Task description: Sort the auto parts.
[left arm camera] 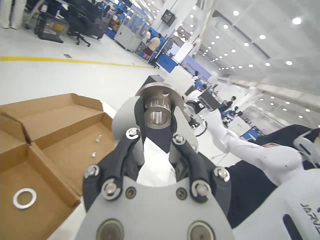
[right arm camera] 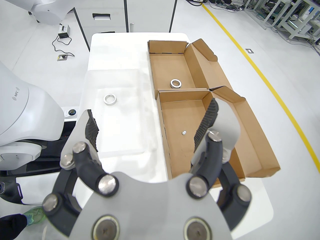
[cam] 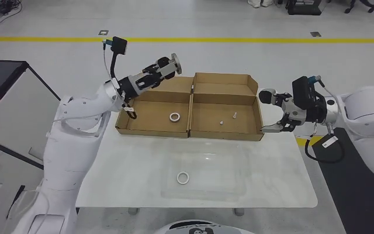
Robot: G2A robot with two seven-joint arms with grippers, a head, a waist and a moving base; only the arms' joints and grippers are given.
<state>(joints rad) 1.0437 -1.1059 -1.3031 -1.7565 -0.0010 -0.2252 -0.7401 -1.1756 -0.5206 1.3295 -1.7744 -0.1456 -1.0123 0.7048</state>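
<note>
My left gripper (cam: 166,66) hovers above the far edge of the left cardboard box (cam: 146,114), shut on a flanged metal hub (left arm camera: 157,111) that also shows as a disc (cam: 175,63). A metal ring (cam: 174,117) lies in that box. The right cardboard box (cam: 248,120) holds two small screws (cam: 234,115) (cam: 221,123). Another metal ring (cam: 183,177) rests in the clear tray (cam: 228,175) at the table's front. My right gripper (cam: 268,111) stands open and holds nothing, just off the right box's outer side; from its wrist I see the tray ring (right arm camera: 110,99) and the box ring (right arm camera: 176,83).
The two boxes sit side by side at the back of the white table (cam: 117,175), flaps open toward the far side. A dark-framed cabinet (cam: 17,93) stands left of the table. A yellow floor line (cam: 234,40) runs behind.
</note>
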